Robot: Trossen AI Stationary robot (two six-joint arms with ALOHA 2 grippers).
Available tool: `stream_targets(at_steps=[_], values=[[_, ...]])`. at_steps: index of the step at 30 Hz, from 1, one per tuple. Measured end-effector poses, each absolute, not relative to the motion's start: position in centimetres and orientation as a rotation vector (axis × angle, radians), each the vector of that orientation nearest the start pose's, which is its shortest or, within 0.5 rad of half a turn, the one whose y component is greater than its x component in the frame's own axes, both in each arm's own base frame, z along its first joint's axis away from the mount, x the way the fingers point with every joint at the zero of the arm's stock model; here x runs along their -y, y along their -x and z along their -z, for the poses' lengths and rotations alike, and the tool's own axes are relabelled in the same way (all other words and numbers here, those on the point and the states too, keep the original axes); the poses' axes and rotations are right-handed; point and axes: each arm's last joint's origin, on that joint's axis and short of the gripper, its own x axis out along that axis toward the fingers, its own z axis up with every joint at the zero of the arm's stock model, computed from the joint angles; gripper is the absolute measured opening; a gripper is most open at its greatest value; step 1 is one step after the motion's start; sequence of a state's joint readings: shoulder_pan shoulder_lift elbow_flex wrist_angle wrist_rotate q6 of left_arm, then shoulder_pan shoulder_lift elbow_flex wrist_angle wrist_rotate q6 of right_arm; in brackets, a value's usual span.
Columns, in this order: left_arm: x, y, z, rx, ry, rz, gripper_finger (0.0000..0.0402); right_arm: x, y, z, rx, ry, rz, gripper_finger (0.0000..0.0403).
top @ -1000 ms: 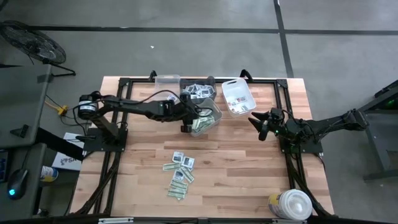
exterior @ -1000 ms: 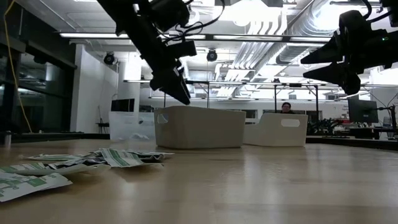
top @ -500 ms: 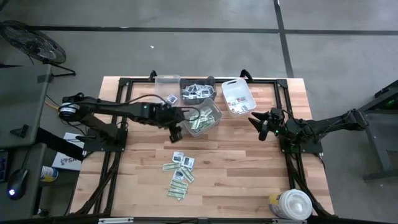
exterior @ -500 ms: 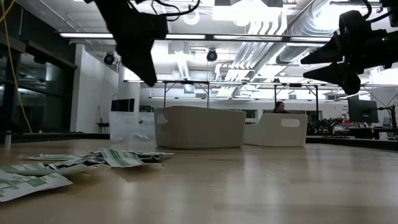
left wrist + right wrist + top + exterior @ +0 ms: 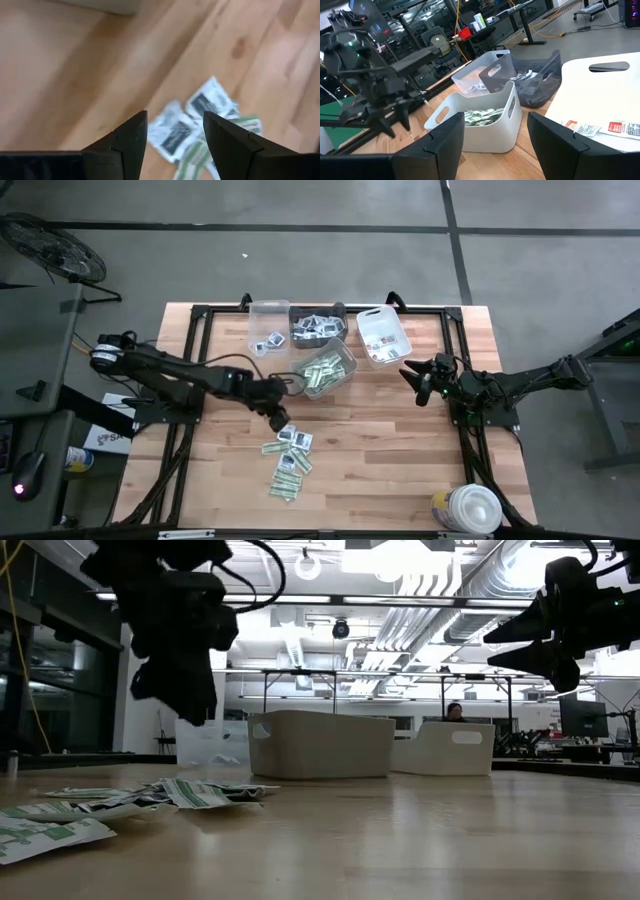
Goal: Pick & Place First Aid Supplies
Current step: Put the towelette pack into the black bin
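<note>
The first aid supplies lie loose in a pile (image 5: 288, 452) on the wooden table, near its middle: green-and-white strips and squarish white packets (image 5: 176, 134), which also show at the low view's left (image 5: 190, 793). More of them fill the bins at the back. My left gripper (image 5: 278, 418) hangs open just above the pile's far end, slanting down, with nothing between its fingers (image 5: 175, 116). My right gripper (image 5: 415, 380) waits open and level at the right, beside the white bins (image 5: 495, 122).
Four bins stand at the back: a clear one (image 5: 268, 325), a dark one (image 5: 318, 330), a white one with green strips (image 5: 325, 370) and a white one with few packets (image 5: 382, 335). A round white tub (image 5: 468, 508) sits at the near right corner.
My left gripper has drawn back from over the white bin of green strips toward the table's near edge and left, sunk a little, and rolled about its own axis. It now hangs over the loose pile. The packets have not moved.
</note>
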State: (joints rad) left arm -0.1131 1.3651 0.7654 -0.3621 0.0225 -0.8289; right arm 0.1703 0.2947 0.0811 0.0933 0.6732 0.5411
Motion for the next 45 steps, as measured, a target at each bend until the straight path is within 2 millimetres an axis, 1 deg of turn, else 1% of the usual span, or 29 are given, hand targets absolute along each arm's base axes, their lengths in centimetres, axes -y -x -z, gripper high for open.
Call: stream_targets(at_steps=[4, 8, 16, 22, 27, 31, 35, 41, 45], values=[[3.9, -24.8, -17.5, -0.942, 0.789, -0.219, 0.0193, -0.1, -11.1, -17.6, 0.028, -0.479, 0.519, 0.0211], [4.5, -23.8, -15.9, -0.971, 0.825, -0.197, 0.0193, -0.1, -11.1, -17.6, 0.028, -0.479, 0.519, 0.0211], [5.3, -22.5, -14.3, -1.014, 0.812, -0.181, 0.0193, -0.1, -11.1, -17.6, 0.027, -0.479, 0.519, 0.0211], [5.5, -21.8, -13.3, -1.01, 0.866, -0.175, 0.0193, -0.1, -11.1, -17.6, 0.028, -0.479, 0.519, 0.0211], [5.3, -21.5, -12.9, -0.99, 0.885, -0.205, 0.0193, -0.1, -11.1, -17.6, 0.027, -0.479, 0.519, 0.0211], [4.7, -21.5, -12.6, -0.924, 0.94, -0.239, 0.0193, -0.1, -11.1, -17.6, 0.027, -0.479, 0.519, 0.0211], [4.0, -21.8, -12.6, -0.878, 0.954, -0.287, 0.0193, -0.1, -11.1, -17.6, 0.028, -0.479, 0.519, 0.0211], [3.4, -21.9, -12.4, -0.877, 0.981, -0.327, 0.0193, -0.1, -11.1, -17.6, 0.027, -0.479, 0.519, 0.0211], [3.5, -22.2, -12.1, -0.895, 0.988, -0.35, 0.0193, -0.1, -11.1, -17.6, 0.027, -0.479, 0.519, 0.0211]])
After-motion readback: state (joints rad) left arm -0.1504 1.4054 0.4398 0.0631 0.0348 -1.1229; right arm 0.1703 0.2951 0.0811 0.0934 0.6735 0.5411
